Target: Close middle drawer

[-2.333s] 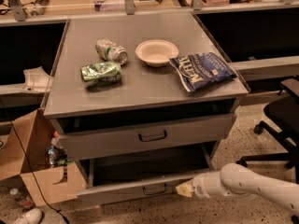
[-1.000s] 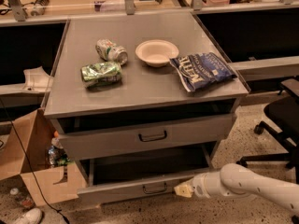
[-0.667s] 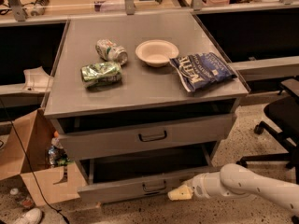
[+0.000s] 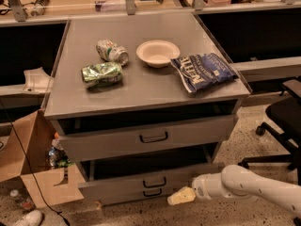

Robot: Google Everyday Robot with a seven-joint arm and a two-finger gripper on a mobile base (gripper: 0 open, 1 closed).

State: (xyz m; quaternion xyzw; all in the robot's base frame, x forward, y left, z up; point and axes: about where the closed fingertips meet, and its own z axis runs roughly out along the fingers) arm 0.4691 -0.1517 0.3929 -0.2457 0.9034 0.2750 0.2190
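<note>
The middle drawer (image 4: 127, 185) is a shallow grey drawer with a low front and a small dark loop handle (image 4: 154, 182). It stands pulled out below the taller top drawer (image 4: 146, 138), with its dark inside showing. The lowest drawer front (image 4: 141, 195) sits just beneath it. My gripper (image 4: 181, 196) is a cream tip on a white arm (image 4: 244, 187) that comes in from the lower right. It sits low in front of the cabinet, right of the handles, at the bottom edge of the middle drawer's front.
On the cabinet top (image 4: 141, 93) lie two crushed cans (image 4: 102, 74), a white bowl (image 4: 158, 52) and a blue chip bag (image 4: 204, 71). A cardboard box (image 4: 33, 168) stands at the left. A black office chair (image 4: 282, 126) stands at the right. The top drawer is also slightly out.
My gripper has shifted a little to the left and down along the drawer fronts. The middle drawer has slid back in a little.
</note>
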